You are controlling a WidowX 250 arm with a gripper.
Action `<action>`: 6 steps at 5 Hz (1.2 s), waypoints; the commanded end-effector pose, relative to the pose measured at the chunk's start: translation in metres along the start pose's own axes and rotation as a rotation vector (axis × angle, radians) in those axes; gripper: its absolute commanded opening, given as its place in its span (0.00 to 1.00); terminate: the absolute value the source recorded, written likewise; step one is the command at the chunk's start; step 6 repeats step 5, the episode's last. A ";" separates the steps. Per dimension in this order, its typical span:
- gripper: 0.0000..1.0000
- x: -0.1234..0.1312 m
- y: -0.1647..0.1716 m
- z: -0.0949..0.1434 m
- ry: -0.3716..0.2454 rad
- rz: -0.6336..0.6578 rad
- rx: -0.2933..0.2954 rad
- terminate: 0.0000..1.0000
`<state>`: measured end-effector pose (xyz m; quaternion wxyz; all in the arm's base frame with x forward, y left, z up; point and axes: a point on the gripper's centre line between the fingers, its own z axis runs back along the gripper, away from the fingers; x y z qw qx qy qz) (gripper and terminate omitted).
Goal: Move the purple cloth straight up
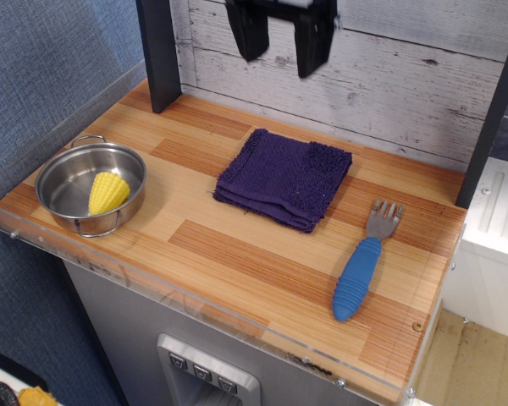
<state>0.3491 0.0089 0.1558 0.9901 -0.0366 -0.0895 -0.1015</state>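
The purple cloth point(285, 178) lies folded and flat on the wooden table, near the back wall at the middle. Its fuzzier band runs along the right side. My gripper point(279, 52) hangs high above the cloth at the top of the view. Its two black fingers point(249, 38) stand apart and hold nothing. It is well clear of the cloth.
A steel pot point(68, 185) with a yellow corn piece point(107, 192) stands at the left front. A blue-handled fork point(363, 261) lies right of the cloth. A dark post point(159, 51) stands at the back left. A white plank wall point(406, 76) is behind.
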 end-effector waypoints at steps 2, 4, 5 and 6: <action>1.00 -0.037 -0.019 0.060 -0.037 0.047 0.061 0.00; 1.00 -0.049 -0.019 0.059 0.059 0.133 0.038 0.00; 1.00 -0.049 -0.019 0.059 0.059 0.133 0.038 1.00; 1.00 -0.049 -0.019 0.059 0.059 0.133 0.038 1.00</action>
